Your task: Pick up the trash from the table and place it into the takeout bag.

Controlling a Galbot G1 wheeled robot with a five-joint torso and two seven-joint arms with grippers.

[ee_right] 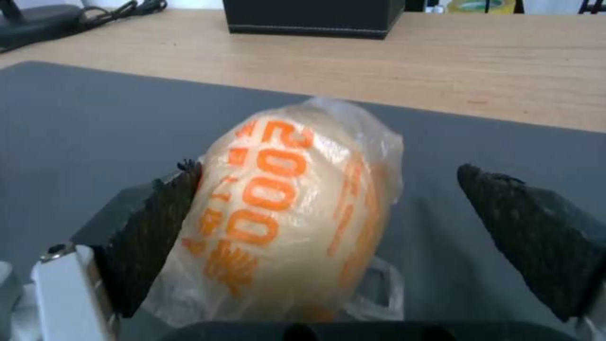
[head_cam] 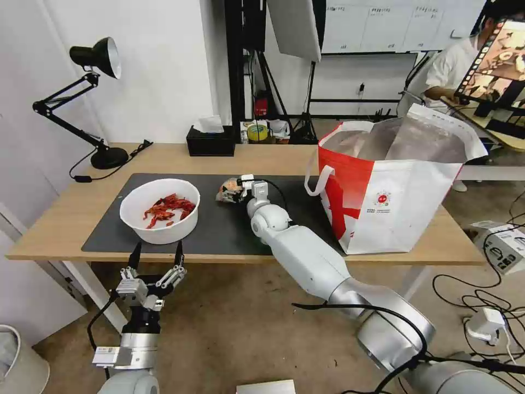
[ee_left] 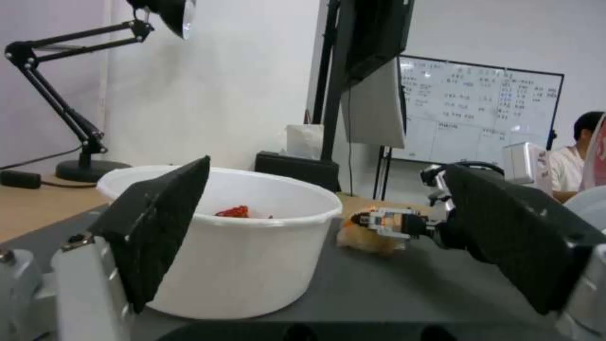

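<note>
Right claw (ee_right: 328,227) spread wide around wrapped lump (ee_right: 290,208) — long axis pointing away, left claw (head_cam: 156,260) wide above table (head_cam: 54,219) height.

My right arm (head_cam: 322,262) is made of smooth, glossy white shells, rounded at each joint, widening into a silver-grey metallic segment near the shoulder. A black cable loops across that silver section and runs along it. My left arm (head_cam: 134,350) ends in a silver cylindrical wrist bearing a small white label block, with a thin black cable beside it. The left end effector (head_cam: 156,255) has a pale metal body with small screws and two black, tapering fingers. The right end effector (ee_right: 353,237) carries fingers (ee_right: 530,237) of rough, textured black material, bolted to light grey brackets.
</note>
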